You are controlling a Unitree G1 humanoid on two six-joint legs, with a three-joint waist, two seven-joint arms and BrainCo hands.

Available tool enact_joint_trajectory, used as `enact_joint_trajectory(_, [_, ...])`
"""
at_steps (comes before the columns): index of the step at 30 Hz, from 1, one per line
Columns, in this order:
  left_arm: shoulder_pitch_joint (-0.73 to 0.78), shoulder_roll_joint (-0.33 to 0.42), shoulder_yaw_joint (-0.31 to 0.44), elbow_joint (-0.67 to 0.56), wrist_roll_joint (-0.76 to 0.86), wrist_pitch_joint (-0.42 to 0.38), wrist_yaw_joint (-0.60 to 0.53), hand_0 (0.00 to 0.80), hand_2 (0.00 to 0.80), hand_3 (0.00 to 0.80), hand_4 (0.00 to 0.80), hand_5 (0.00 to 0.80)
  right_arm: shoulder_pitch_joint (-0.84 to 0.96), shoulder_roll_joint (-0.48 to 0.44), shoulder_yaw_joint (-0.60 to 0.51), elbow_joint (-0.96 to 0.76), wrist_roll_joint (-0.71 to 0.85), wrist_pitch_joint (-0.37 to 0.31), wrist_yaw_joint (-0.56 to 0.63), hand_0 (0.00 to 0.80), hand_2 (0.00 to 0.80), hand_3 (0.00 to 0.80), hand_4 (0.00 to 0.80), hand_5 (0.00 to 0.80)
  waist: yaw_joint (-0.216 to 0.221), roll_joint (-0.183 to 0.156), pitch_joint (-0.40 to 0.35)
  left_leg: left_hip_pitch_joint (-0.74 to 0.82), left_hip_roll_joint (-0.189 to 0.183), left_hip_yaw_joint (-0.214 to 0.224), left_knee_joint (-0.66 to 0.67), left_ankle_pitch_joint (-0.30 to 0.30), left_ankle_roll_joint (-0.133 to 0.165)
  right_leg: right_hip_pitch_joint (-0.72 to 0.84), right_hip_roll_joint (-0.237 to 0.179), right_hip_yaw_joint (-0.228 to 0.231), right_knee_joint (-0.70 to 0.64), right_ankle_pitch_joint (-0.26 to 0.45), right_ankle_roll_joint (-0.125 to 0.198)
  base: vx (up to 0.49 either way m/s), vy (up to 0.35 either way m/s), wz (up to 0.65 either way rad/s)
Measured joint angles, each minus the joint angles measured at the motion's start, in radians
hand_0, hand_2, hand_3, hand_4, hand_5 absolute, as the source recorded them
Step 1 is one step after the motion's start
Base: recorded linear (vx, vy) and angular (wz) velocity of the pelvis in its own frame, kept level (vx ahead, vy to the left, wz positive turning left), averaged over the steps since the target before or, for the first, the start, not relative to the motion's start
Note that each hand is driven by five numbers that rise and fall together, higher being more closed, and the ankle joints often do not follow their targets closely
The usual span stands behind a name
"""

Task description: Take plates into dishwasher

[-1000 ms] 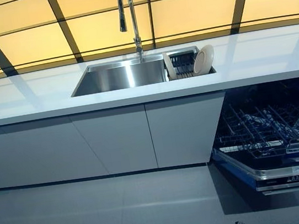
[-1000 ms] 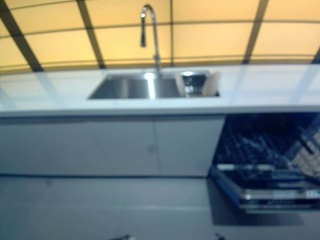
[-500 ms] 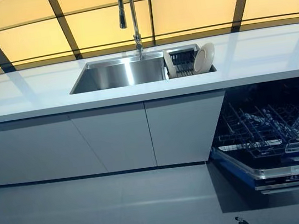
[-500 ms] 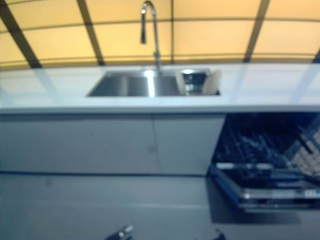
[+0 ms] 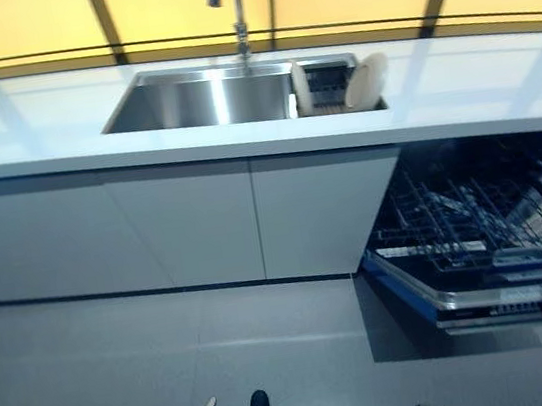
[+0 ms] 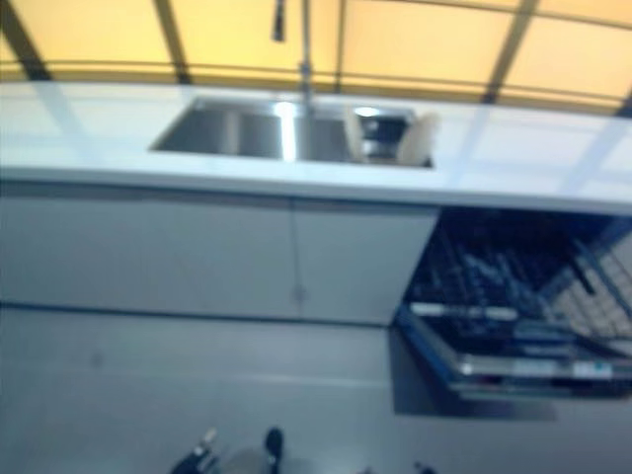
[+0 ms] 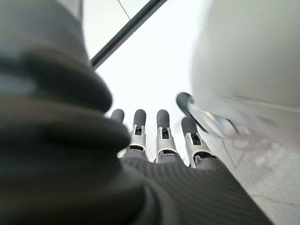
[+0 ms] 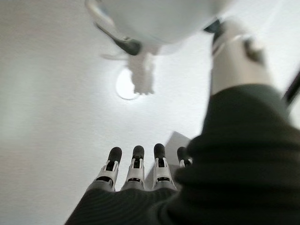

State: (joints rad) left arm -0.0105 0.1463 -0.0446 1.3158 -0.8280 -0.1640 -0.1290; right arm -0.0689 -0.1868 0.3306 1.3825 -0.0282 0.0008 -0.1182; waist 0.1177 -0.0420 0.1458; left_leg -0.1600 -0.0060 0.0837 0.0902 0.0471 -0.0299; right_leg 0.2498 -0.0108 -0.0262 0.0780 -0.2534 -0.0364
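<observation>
A white counter (image 5: 459,101) runs across the upper frame, with grey cabinets (image 5: 183,220) below it at centre left. The dishwasher (image 5: 477,235) stands open at right, its dark rack (image 5: 456,222) pulled out over the lowered door. A steel sink (image 5: 196,100) sits in the counter at top centre under a tap (image 5: 236,6). Plates (image 5: 363,82) stand on edge in a drainer (image 5: 328,89) at the sink's right end. Both hands hang low at the bottom edge, left hand (image 7: 161,136) and right hand (image 8: 133,171), fingers straight, holding nothing.
</observation>
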Motion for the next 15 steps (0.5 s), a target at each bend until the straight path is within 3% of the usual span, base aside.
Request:
enact_joint_trajectory(1, [-0.001,-0.002,-0.011,-0.008,0.012,-0.001,-0.001,0.000,0.000,0.000,0.000,0.000,0.000,-0.001,-0.007,0.000,0.000,0.000,-0.001,0.000,0.000,0.000,0.000,0.000,-0.001,0.007,0.001,0.013,-0.018,-0.009,-0.027,0.045,0.043,0.022,-0.014,0.013,-0.023,-0.002,0.011,0.438,0.178,-0.09])
enact_joint_trajectory(2, [-0.001,-0.002,-0.023,-0.009,0.040,0.000,-0.004,0.000,0.000,0.000,0.000,0.000,-0.002,0.006,-0.007,0.007,0.000,0.000,0.001,0.000,0.000,0.000,0.000,0.000,0.006,0.008,0.000,0.048,-0.050,-0.002,-0.058,0.076,0.060,0.037,-0.043,0.015,-0.028,-0.009,0.033,0.564,0.249,-0.20])
enact_joint_trajectory(3, [-0.003,0.002,-0.033,-0.014,0.078,0.001,-0.004,0.000,0.000,0.000,0.000,0.000,-0.006,0.008,-0.006,0.012,0.000,-0.001,0.003,0.000,0.000,0.000,0.000,0.000,0.003,0.007,-0.001,0.101,-0.068,0.003,-0.105,0.085,0.063,0.046,-0.067,-0.003,0.001,-0.009,0.067,0.440,0.222,-0.21])
enact_joint_trajectory(4, [-0.006,0.006,-0.045,-0.022,0.105,0.001,-0.007,0.000,0.000,0.000,0.000,0.000,-0.013,0.005,-0.005,0.010,0.001,-0.002,0.005,0.000,0.000,0.000,0.000,0.000,-0.001,0.016,-0.006,0.124,-0.067,0.003,-0.116,0.078,0.069,0.041,-0.064,-0.018,0.036,0.012,0.102,0.406,0.233,-0.16])
enact_joint_trajectory(5, [-0.011,0.018,-0.072,-0.023,0.132,0.001,-0.007,0.000,0.000,0.000,0.000,0.000,-0.012,0.005,-0.005,0.011,0.001,-0.002,0.008,0.000,0.000,0.000,0.000,0.000,0.000,0.029,-0.011,0.151,-0.054,0.008,-0.131,0.069,0.075,0.000,-0.063,-0.037,0.143,0.019,0.115,0.342,0.199,-0.08])
enact_joint_trajectory(7, [-0.028,0.046,-0.094,-0.030,0.173,0.007,-0.019,0.000,0.000,0.000,0.000,0.000,-0.014,0.012,-0.006,-0.016,0.002,-0.007,0.007,0.000,0.000,0.000,0.000,0.000,-0.012,0.019,-0.021,0.187,-0.054,0.007,-0.150,0.041,0.089,-0.106,-0.072,-0.066,0.402,0.039,0.117,0.381,0.145,0.05])
enact_joint_trajectory(9, [-0.045,0.061,-0.113,-0.028,0.204,0.034,-0.022,0.000,0.000,0.000,0.000,0.000,-0.007,0.009,-0.004,-0.047,0.012,-0.017,0.004,0.000,0.000,0.000,0.000,0.000,-0.046,0.013,-0.027,0.223,-0.057,-0.040,-0.166,0.027,0.104,-0.195,-0.087,-0.085,0.549,0.012,0.106,0.394,0.016,0.46])
enact_joint_trajectory(10, [-0.061,0.066,-0.137,-0.030,0.208,0.049,-0.024,0.000,0.000,0.000,0.000,0.000,-0.006,0.001,-0.005,-0.061,0.022,-0.017,0.001,0.000,0.000,0.000,0.000,0.000,-0.060,0.020,-0.025,0.243,-0.055,-0.062,-0.175,0.009,0.115,-0.239,-0.092,-0.116,0.523,-0.007,0.097,0.391,-0.073,0.51])
enact_joint_trajectory(12, [-0.063,0.067,-0.150,-0.027,0.217,0.070,-0.031,0.000,0.000,0.000,0.000,0.000,-0.012,-0.010,-0.004,-0.084,0.034,-0.018,-0.001,0.000,0.000,0.000,0.000,0.000,-0.082,0.032,-0.019,0.262,-0.056,-0.073,-0.174,0.003,0.117,-0.324,-0.105,-0.137,0.399,0.000,0.101,0.460,-0.185,0.32])
enact_joint_trajectory(14, [-0.070,0.056,-0.150,0.013,0.227,0.072,-0.045,0.000,0.000,0.000,0.000,0.000,-0.017,-0.025,-0.007,-0.091,0.062,-0.039,-0.001,0.000,0.000,0.000,0.000,0.000,-0.122,0.049,-0.013,0.274,-0.061,-0.111,-0.172,-0.026,0.114,-0.407,-0.101,-0.139,0.159,0.097,0.121,0.516,-0.204,0.49])
enact_joint_trajectory(15, [-0.070,0.056,-0.150,0.027,0.228,0.077,-0.053,0.000,0.000,0.000,0.000,0.000,-0.027,-0.026,-0.017,-0.096,0.063,-0.046,0.001,0.000,0.000,0.000,0.000,0.000,-0.147,0.052,-0.011,0.279,-0.065,-0.140,-0.174,-0.036,0.118,-0.439,-0.101,-0.127,0.043,0.167,0.147,0.475,-0.174,0.78])
